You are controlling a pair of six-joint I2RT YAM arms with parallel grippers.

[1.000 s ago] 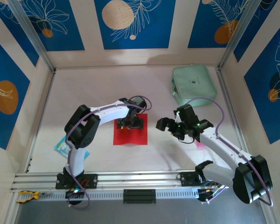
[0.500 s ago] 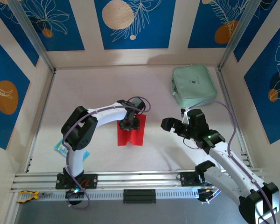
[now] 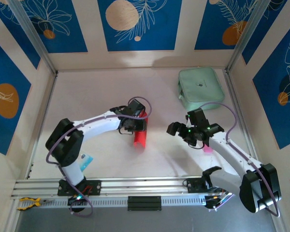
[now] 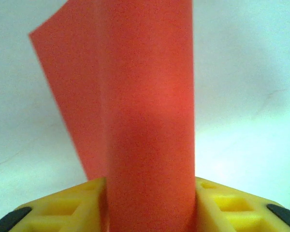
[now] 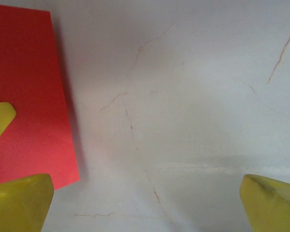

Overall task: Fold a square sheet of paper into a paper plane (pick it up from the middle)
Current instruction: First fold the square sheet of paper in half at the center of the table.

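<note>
Your left gripper (image 3: 137,125) is clamped on the square sheet of paper (image 3: 140,138), well to the left of the mint-green pouch (image 3: 200,88) and nearer the arm bases than it. In the left wrist view the sheet stands bowed lengthwise, pinched between the yellow fingers (image 4: 63,209). Your right gripper (image 3: 180,131) hangs with its jaws wide apart and holding nothing, on the near side of the pouch, between it and the sheet.
</note>
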